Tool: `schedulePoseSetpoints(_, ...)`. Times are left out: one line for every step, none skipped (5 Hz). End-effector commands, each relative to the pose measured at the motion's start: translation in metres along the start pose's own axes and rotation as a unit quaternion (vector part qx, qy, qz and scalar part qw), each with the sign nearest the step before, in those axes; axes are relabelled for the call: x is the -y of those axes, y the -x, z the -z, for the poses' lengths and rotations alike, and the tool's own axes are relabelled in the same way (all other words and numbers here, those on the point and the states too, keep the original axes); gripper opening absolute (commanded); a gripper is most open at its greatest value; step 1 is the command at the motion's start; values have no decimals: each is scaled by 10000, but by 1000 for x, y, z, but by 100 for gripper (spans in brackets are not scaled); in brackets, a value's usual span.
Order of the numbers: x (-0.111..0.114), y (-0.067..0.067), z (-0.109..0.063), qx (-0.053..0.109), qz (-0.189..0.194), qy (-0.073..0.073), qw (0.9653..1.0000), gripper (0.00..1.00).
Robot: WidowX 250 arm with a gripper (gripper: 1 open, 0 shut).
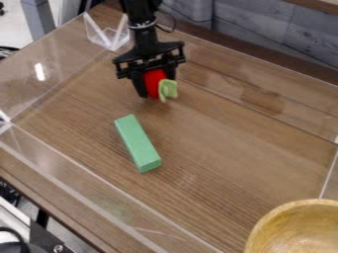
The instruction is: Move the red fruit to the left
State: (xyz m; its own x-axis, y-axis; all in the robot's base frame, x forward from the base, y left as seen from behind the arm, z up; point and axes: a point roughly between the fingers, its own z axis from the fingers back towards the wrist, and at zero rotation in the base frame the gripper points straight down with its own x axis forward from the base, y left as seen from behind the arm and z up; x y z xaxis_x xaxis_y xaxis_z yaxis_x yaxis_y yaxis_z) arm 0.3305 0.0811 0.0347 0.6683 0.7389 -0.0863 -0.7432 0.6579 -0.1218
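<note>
The red fruit [157, 80] is small and bright red, and its light green leafy top points down to the right. It sits between the fingers of my gripper [153, 85], just above or on the wooden floor in the upper middle of the view. The black gripper points straight down and looks shut on the fruit. Its body hides the fruit's upper part. I cannot tell whether the fruit touches the wood.
A green rectangular block [136, 142] lies flat on the wood, below and left of the gripper. Clear plastic walls [40, 74] ring the wooden surface. A wooden bowl [306, 229] sits at the bottom right corner.
</note>
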Motion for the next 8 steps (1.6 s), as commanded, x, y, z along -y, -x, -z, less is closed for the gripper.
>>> schedulePoseSetpoints(4,-8,-9,223,-114,132,9996,0)
schedulePoseSetpoints(-1,-11,-2,221,-273,135,9993,0)
schedulePoseSetpoints(5,-21,-25,131,-388,370,9985,0)
schedulePoseSetpoints(-2,-22,-47,14,-372,613,9974,0)
schedulePoseSetpoints(-5,-18,-59,-100,-327,727,9968,0)
schedulePoseSetpoints(-5,-18,-76,-206,-216,782,9965,0)
schedulePoseSetpoints(-5,-20,-87,-272,-121,798,9964,0)
schedulePoseSetpoints(-4,-23,-98,-338,-14,804,9962,0)
